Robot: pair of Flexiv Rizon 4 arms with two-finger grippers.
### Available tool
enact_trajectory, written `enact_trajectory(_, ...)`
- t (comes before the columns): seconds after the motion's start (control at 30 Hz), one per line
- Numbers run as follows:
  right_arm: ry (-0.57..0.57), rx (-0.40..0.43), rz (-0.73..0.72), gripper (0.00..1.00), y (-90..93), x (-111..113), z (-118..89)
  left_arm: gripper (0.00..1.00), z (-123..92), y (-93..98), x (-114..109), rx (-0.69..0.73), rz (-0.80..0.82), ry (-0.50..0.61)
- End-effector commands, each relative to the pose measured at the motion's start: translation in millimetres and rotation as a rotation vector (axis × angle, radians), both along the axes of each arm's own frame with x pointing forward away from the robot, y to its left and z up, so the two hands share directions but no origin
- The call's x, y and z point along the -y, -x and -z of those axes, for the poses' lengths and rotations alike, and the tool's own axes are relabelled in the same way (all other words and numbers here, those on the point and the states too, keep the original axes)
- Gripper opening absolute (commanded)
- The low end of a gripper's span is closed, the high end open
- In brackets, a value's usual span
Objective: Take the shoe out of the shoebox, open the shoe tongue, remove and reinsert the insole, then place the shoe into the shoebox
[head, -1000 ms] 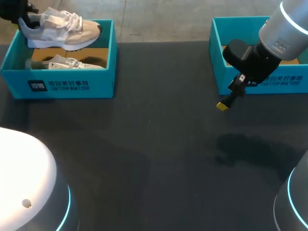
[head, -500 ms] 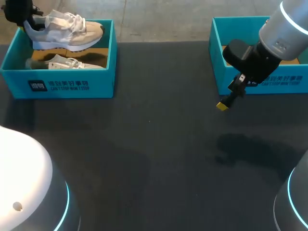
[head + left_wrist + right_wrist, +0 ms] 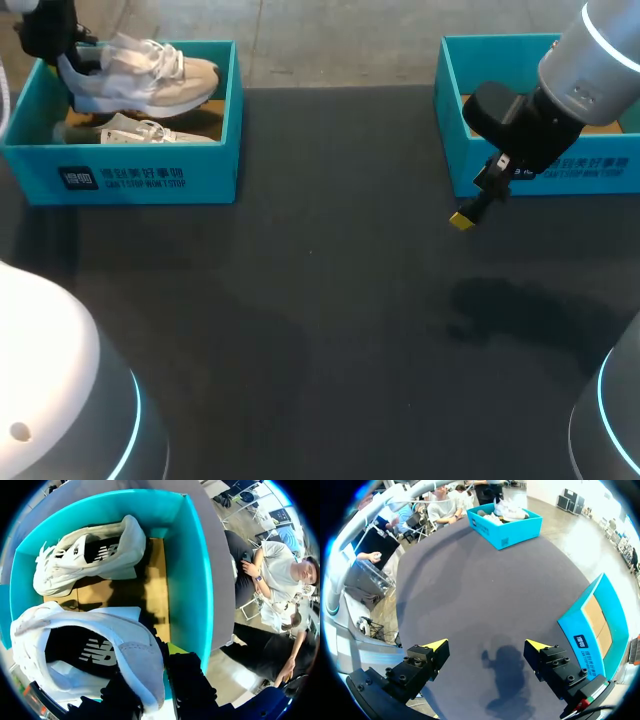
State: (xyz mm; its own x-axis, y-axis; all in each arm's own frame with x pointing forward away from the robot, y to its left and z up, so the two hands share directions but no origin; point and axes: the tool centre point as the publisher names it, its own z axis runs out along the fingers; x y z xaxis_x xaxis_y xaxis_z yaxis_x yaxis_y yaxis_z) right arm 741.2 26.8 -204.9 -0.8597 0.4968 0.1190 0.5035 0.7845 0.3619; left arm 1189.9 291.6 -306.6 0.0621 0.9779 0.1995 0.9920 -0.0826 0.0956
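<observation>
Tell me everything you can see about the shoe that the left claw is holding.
The shoe is a sneaker with a white and light grey upper, a beige toe part, white laces, a thick white sole and a dark lining. The left claw grips it at the heel. It hangs roughly level, toe toward the table's middle, above the blue-green box and over the free space beside the second shoe lying inside. It seems to touch nothing but the claw.

Head camera is looking down on the table [image 3: 330, 300] from above and behind. Left wrist camera is looking closely into the shoebox [image 3: 192, 580]; right wrist camera is seeing it from afar.
</observation>
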Motion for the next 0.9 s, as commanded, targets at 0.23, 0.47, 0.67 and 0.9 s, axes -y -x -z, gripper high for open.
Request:
enact_trajectory(0.23, 0.001, -0.002, 0.000, 1.00, -0.6, 0, 0, 0.00, 24, -1.5, 3, -0.003, -0.001, -0.007)
enact_trajectory(0.47, 0.001, -0.002, 0.000, 1.00, -0.6, 0, 0, 0.00, 39, -4.6, 6, 0.002, -0.015, -0.011)
enact_trajectory(0.67, 0.001, -0.002, 0.000, 1.00, -0.6, 0, 0, 0.00, 49, -10.2, 12, -0.020, -0.025, -0.003)
enact_trajectory(0.9, 0.001, -0.002, 0.000, 1.00, -0.6, 0, 0, 0.00, 59, -13.0, 13, -0.044, -0.033, 0.006)
